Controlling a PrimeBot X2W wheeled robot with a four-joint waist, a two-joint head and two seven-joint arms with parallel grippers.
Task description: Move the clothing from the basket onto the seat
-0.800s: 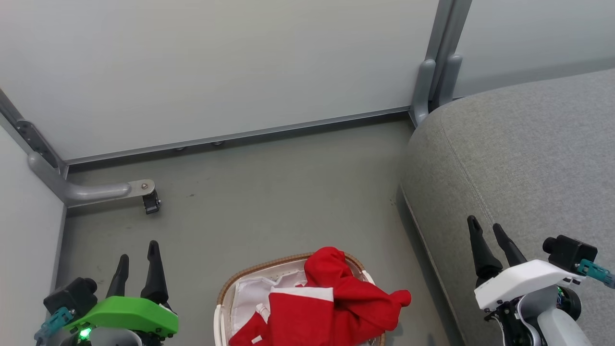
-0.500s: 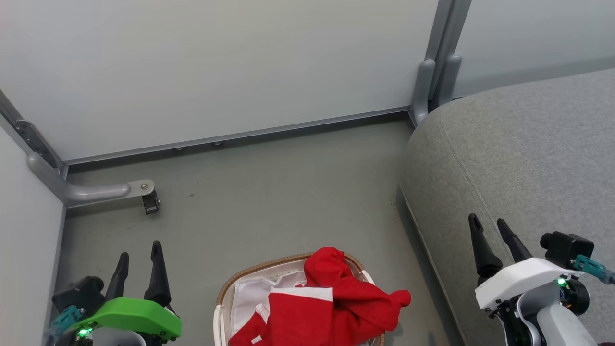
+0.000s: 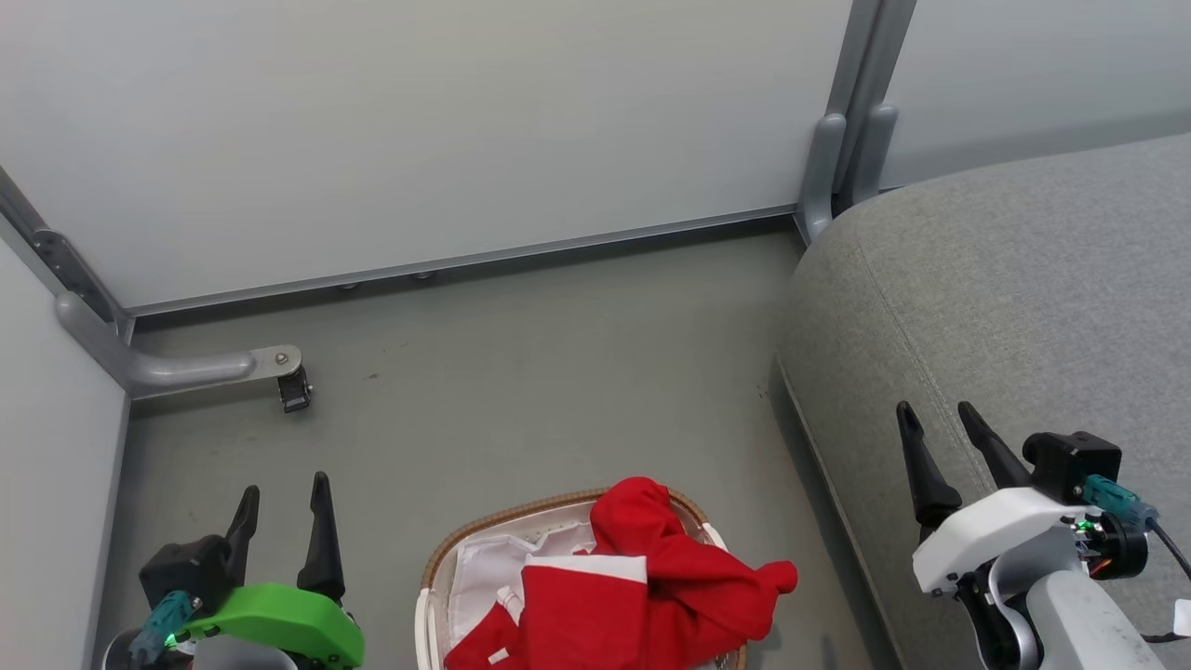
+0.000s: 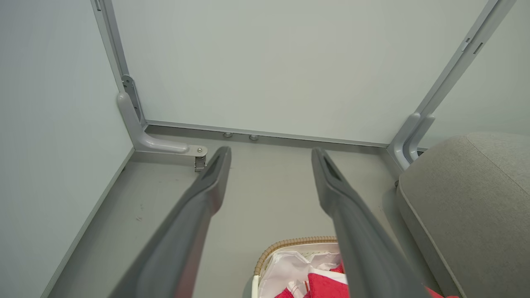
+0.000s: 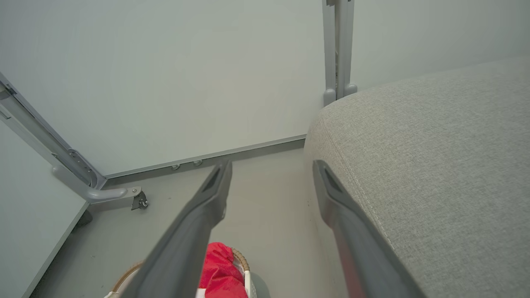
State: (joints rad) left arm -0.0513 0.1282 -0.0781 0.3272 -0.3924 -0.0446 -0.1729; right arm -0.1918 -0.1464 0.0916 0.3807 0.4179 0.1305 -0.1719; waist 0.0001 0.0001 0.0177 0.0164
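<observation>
Red clothing (image 3: 651, 582) with white trim is heaped in the basket (image 3: 484, 526), a cream tub with a brown woven rim and white liner, at the bottom middle of the head view; one red fold hangs over its right rim. The grey seat (image 3: 1005, 298) rises at the right. My left gripper (image 3: 284, 484) hovers open and empty left of the basket. My right gripper (image 3: 935, 414) is open and empty above the seat's front edge. The left wrist view looks past the left gripper (image 4: 271, 153) at the basket (image 4: 290, 244) and clothing (image 4: 323, 285). Below the right gripper (image 5: 271, 165), the right wrist view catches red clothing (image 5: 219, 269) and the seat (image 5: 434, 165).
Pale partition panels close off the back and left. A grey metal foot bracket with a caster (image 3: 279, 372) juts onto the floor at the left, and a panel post (image 3: 837, 158) stands beside the seat's back corner. Grey floor (image 3: 521, 372) lies between basket and wall.
Both arms shifted slightly: the left gripper moved a little right, the right gripper a little left. Clothing and basket stayed put.
</observation>
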